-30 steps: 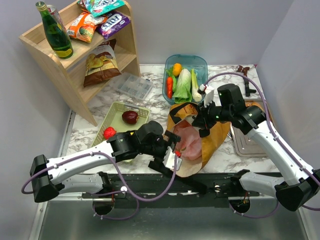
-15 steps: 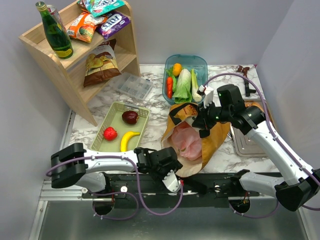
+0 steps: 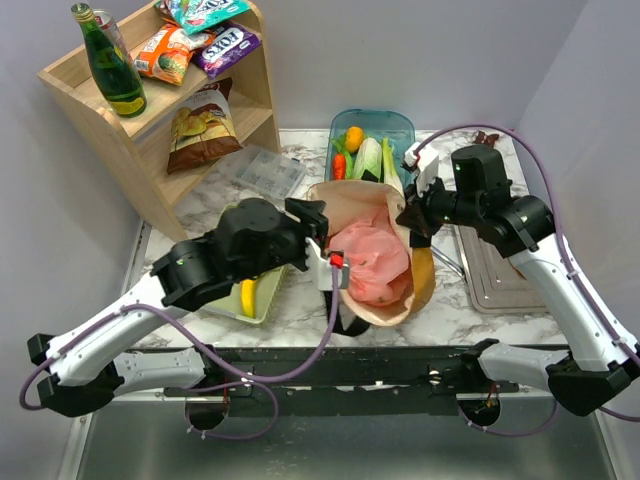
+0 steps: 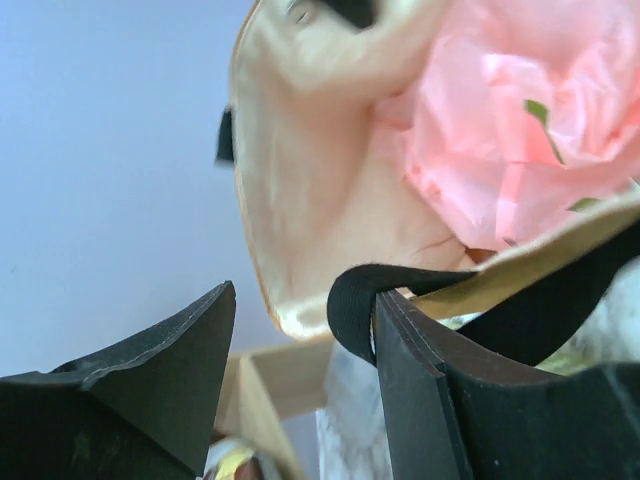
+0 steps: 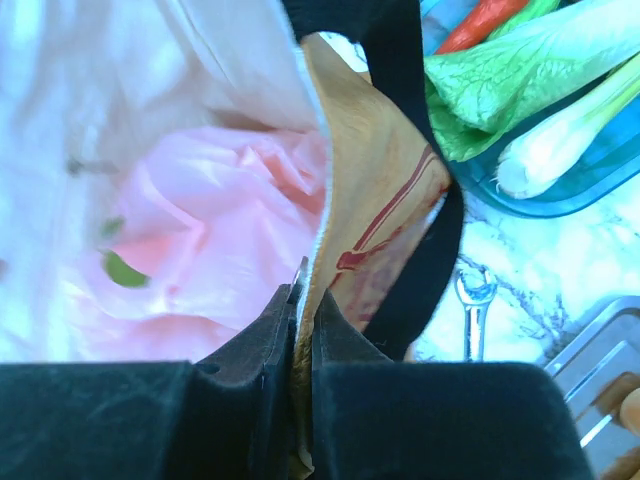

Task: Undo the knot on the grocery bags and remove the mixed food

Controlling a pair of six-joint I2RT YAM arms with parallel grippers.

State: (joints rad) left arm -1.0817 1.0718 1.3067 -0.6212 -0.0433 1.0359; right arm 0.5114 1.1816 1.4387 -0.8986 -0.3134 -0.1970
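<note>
The mustard-orange tote (image 3: 424, 284) stands held open, the pink plastic bag (image 3: 370, 260) bunched inside; I cannot make out its knot. My right gripper (image 3: 414, 216) is shut on the tote's right rim; in the right wrist view the jaws (image 5: 303, 300) pinch the rim fabric (image 5: 375, 190) beside the pink bag (image 5: 220, 230). My left gripper (image 3: 326, 256) is at the tote's left rim, open. In the left wrist view (image 4: 300, 310) a black strap (image 4: 350, 300) hangs over one finger, with the pink bag (image 4: 520, 130) above. Leafy vegetables (image 3: 367, 160), a carrot piece (image 3: 339, 165) and an orange (image 3: 353, 136) lie in the teal container (image 3: 398, 124).
A wooden shelf (image 3: 150, 140) with a bottle and packets stands at the back left. A clear box (image 3: 263, 170) lies beside it. A banana (image 3: 247, 297) shows in the green basket (image 3: 213, 228) under my left arm. A metal tray (image 3: 492, 285) and a wrench (image 5: 472, 300) lie to the right.
My left arm swung from the front edge up to the tote's left rim. My right gripper rose with the rim. The tote now stands open wider.
</note>
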